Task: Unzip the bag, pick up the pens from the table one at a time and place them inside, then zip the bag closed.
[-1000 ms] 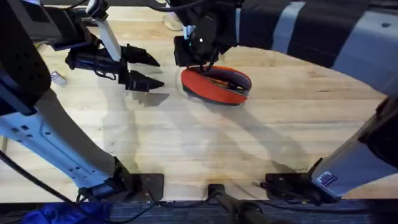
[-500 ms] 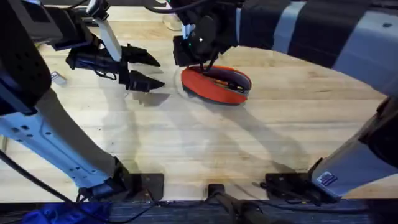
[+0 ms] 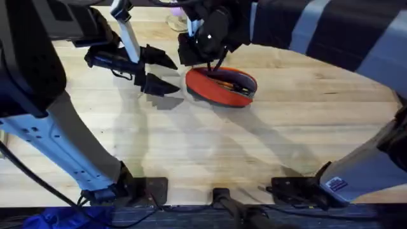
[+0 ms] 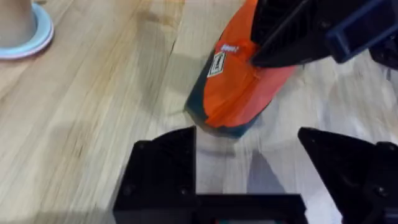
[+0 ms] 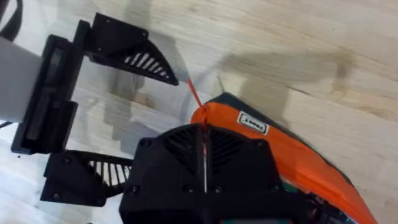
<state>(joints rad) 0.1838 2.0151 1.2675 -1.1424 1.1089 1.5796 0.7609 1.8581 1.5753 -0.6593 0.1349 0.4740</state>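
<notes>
The bag [image 3: 221, 87] lies in the upper middle of the overhead frame on the table [image 3: 254, 146], its top partly gaping, with pens [image 3: 230, 83] inside. The right gripper [image 3: 198, 56] sits over its left end, fingers pressed together on the small orange pull [image 5: 194, 96]. The left gripper [image 3: 160, 71], to the left of the bag, is spread wide and holds nothing. For zipping, the pull should probably travel straight along the zipper line, while the left gripper pins the end of the bag.

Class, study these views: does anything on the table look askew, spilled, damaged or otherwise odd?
Nothing stands out. The bag lies flat on the table, unzipped, with pens inside; nothing spilled or damaged.
</notes>
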